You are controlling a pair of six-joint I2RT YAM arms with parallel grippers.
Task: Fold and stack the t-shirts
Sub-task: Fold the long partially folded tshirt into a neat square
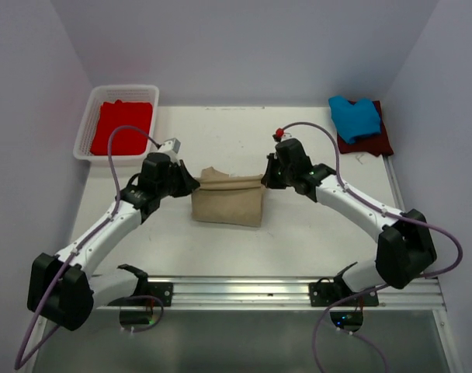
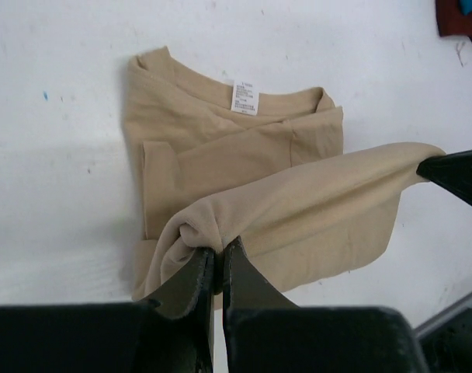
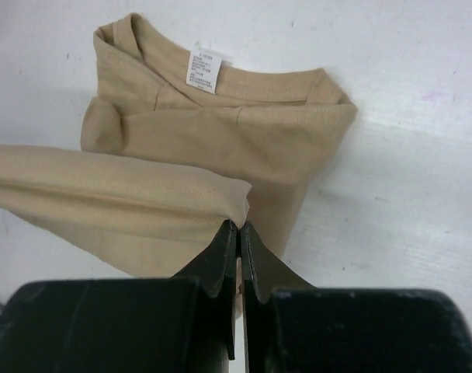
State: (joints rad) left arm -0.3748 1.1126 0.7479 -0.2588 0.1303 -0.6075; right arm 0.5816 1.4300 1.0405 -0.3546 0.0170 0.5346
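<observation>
Left gripper [image 2: 217, 252]: is clamping shut on one corner of the tan t-shirt's raised edge.
Right gripper [image 3: 238, 229]: is pinching the opposite corner of that edge, fingers closed on the cloth.
Tan t-shirt [image 1: 228, 206]: is lying mid-table between the arms with its sleeves tucked in. The held edge is hanging over the collar half, so the last fold seems to be under way and not yet laid down.
Blue t-shirt [image 1: 354, 116]: is resting on the maroon t-shirt [image 1: 376, 141] at the far right corner, probably already folded and stacked.
Red t-shirt [image 1: 122, 127]: is sitting in the white basket [image 1: 85, 134] at far left.
Remaining: likely finishing this fold, then the red shirt and the stacking.

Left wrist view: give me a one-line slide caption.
Left tool shut on a lifted edge of the tan t-shirt.
</observation>
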